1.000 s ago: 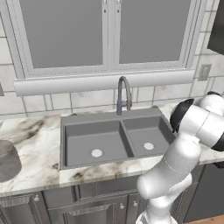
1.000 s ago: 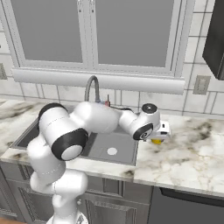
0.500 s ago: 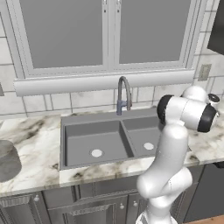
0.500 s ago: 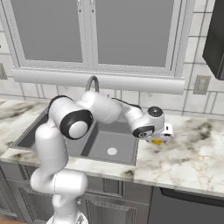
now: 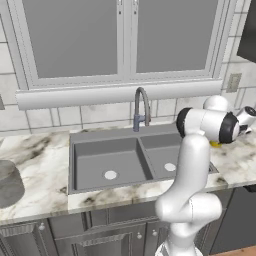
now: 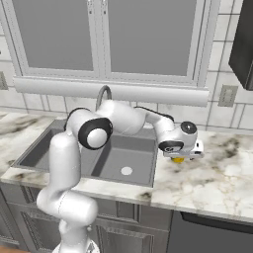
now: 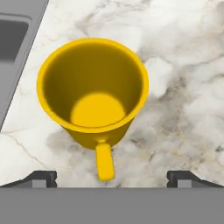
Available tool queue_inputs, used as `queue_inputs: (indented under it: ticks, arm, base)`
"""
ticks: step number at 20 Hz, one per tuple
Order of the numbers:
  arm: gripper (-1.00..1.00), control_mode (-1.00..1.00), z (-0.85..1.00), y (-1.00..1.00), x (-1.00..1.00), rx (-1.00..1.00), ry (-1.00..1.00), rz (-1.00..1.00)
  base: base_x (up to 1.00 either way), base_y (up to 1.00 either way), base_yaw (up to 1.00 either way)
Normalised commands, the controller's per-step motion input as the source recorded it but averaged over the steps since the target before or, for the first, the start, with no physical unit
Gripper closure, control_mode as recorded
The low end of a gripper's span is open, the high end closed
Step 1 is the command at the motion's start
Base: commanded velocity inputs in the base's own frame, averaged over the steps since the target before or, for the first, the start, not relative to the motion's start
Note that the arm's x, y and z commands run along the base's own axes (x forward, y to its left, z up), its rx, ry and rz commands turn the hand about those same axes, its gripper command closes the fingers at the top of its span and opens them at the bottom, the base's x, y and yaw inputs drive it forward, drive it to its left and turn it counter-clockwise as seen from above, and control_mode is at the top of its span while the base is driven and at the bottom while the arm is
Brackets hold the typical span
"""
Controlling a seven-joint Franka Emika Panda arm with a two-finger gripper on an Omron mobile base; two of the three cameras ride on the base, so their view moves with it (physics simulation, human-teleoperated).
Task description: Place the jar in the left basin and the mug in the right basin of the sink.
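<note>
The yellow mug [image 7: 92, 92] stands upright on the marble counter just right of the sink [image 7: 17, 39], its handle [image 7: 105, 159] pointing toward the bottom of the hand view. My gripper [image 7: 113, 177] hangs open directly above it, one fingertip [image 7: 41, 177] on each side of the handle, apart from the mug. From the right base the mug [image 6: 178, 159] peeks out under the hand [image 6: 180, 147]. The grey jar [image 5: 9, 182] stands on the counter far left of the sink [image 5: 75, 145]. The left basin [image 5: 107, 160] and right basin [image 5: 167, 155] hold nothing.
A curved grey faucet [image 5: 142, 105] rises behind the sink's divider. Tiled wall and a window ledge [image 5: 115, 92] run along the back. Marble counter [image 6: 217, 178] stretches right of the mug, and a dark cabinet [image 6: 244, 44] hangs at the upper right.
The arm's elbow has swung up and the hand has shifted slightly right and lower, settling above the mug. The jaws have stayed open; mug and jar have not moved.
</note>
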Motion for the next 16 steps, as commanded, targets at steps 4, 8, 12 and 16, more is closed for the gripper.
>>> queue_inputs:
  ticks: [4,8,12,16]
  arm:
    - [-1.00,-1.00,-0.01,-0.01,0.29,0.00,0.00,0.06]
    - [-1.00,-1.00,-0.16,0.00,0.26,0.01,0.00,0.06]
    - [-1.00,-1.00,-0.28,0.00,0.21,0.02,0.00,0.06]
    - [-1.00,-1.00,-0.32,0.00,0.11,0.04,0.00,0.05]
  base:
    - [0.00,0.00,0.00]
    - [0.00,0.00,0.00]
    - [0.00,0.00,0.00]
    - [0.00,0.00,0.00]
